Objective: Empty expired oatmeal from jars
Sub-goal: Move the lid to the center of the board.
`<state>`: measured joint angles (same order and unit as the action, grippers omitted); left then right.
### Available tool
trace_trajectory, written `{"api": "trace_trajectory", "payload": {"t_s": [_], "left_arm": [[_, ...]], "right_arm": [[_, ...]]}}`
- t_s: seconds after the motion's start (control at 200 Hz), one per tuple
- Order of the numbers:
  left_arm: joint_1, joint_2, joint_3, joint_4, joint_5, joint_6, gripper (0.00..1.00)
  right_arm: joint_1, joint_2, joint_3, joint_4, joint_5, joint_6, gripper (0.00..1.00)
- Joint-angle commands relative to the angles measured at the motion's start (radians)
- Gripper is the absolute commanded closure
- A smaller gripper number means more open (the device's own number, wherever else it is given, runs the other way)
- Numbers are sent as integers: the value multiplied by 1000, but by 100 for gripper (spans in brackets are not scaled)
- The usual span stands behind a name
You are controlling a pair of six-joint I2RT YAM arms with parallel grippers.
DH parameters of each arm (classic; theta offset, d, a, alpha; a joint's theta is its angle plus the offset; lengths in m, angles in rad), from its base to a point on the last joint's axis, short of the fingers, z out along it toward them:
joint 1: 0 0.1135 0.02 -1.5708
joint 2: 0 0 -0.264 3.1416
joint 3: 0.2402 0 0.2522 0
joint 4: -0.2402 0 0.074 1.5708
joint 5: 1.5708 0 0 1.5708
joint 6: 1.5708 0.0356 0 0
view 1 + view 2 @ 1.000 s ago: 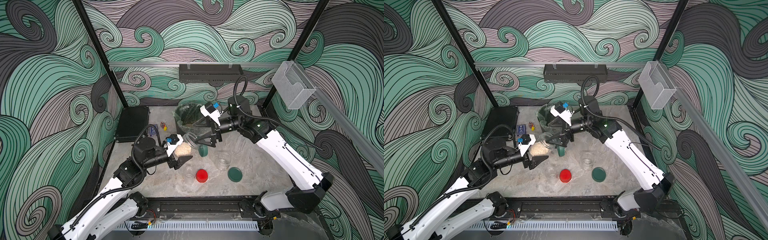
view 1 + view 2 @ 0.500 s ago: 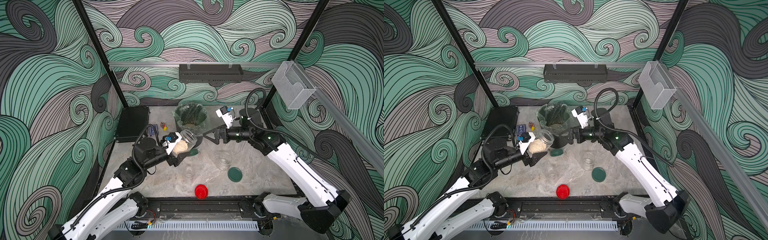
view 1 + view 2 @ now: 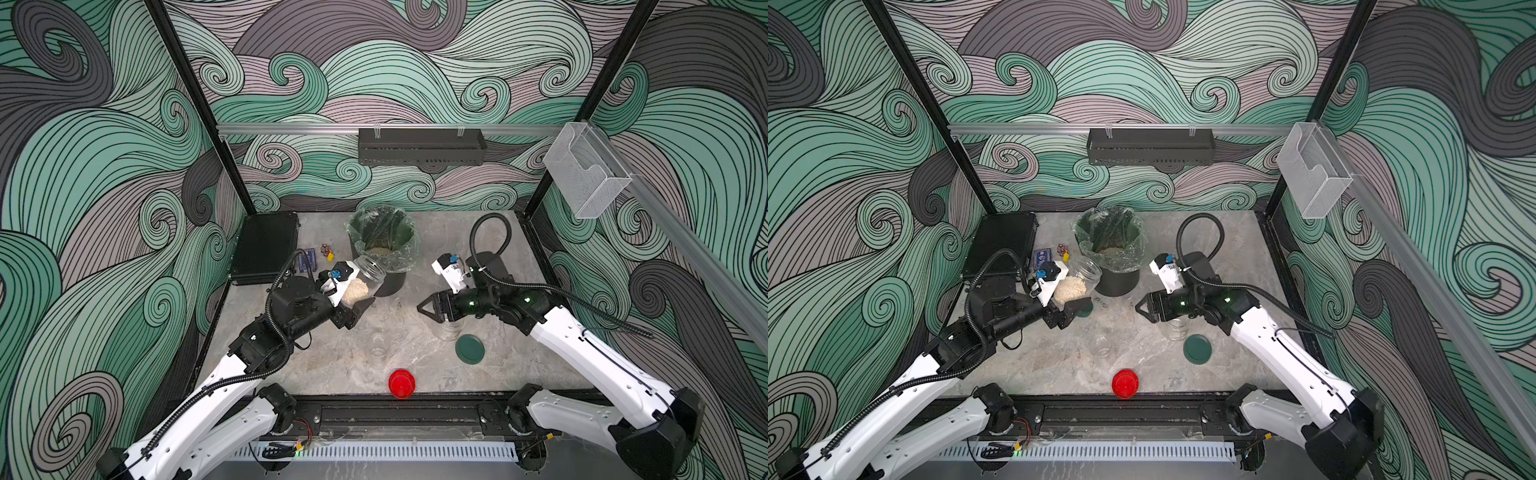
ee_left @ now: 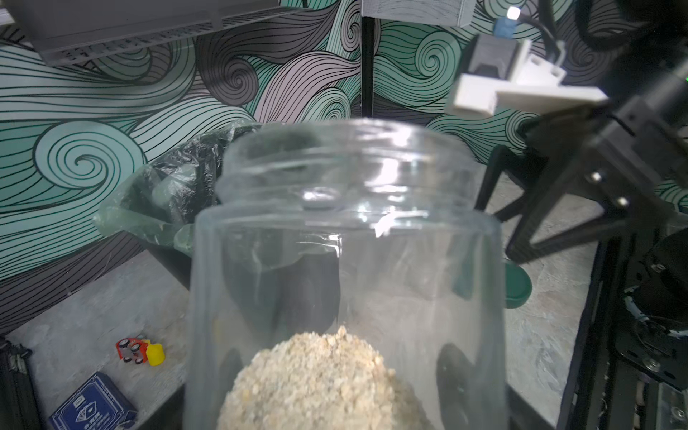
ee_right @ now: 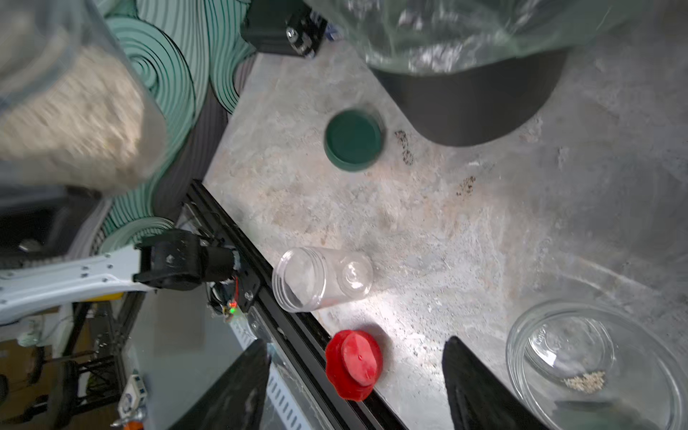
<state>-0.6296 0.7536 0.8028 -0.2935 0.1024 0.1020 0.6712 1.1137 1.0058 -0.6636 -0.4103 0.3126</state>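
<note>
Top view, centre: clear glass jar (image 3: 371, 269) of pale oatmeal (image 3: 356, 291), clamped by left gripper (image 3: 353, 297); right gripper (image 3: 420, 308) parted, empty. Risk: tipping short of black lined bin (image 3: 394, 284), spillage.

The grey marbled table (image 3: 332, 365) is carrying a lined black bin (image 3: 390, 282), a black case (image 3: 264, 247), a blue card box (image 3: 308, 259) and a small toy (image 3: 327, 251). A wide empty jar (image 3: 449, 328) is standing just beside a green lid (image 3: 470, 349), with a small empty jar (image 3: 378, 349) near it. A second green lid (image 3: 1084, 309) is lying near the bin, and a red lid (image 3: 401, 383) is sitting at the front edge.

right end effector (image 3: 420, 308): backs off the oatmeal jar (image 3: 368, 274), jaws narrower | green lid (image 5: 353, 139): now off, on counter (image 3: 519, 257) by bin (image 3: 390, 284) | red lid (image 3: 401, 383): at counter's front edge
</note>
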Motion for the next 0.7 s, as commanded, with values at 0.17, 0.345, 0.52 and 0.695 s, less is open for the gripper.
{"api": "trace_trajectory", "payload": {"t_s": [0.17, 0.345, 0.52, 0.695], "left_arm": [[2, -92, 9, 33, -116, -145, 64], [2, -152, -29, 40, -141, -153, 63], [2, -170, -47, 58, -139, -153, 63], [3, -178, -51, 51, -149, -148, 63]], "right_arm": [[206, 2, -111, -52, 213, -35, 33], [310, 65, -167, -4, 252, -1, 35], [377, 195, -186, 83, 255, 12, 37], [406, 306, -201, 156, 238, 28, 38]]}}
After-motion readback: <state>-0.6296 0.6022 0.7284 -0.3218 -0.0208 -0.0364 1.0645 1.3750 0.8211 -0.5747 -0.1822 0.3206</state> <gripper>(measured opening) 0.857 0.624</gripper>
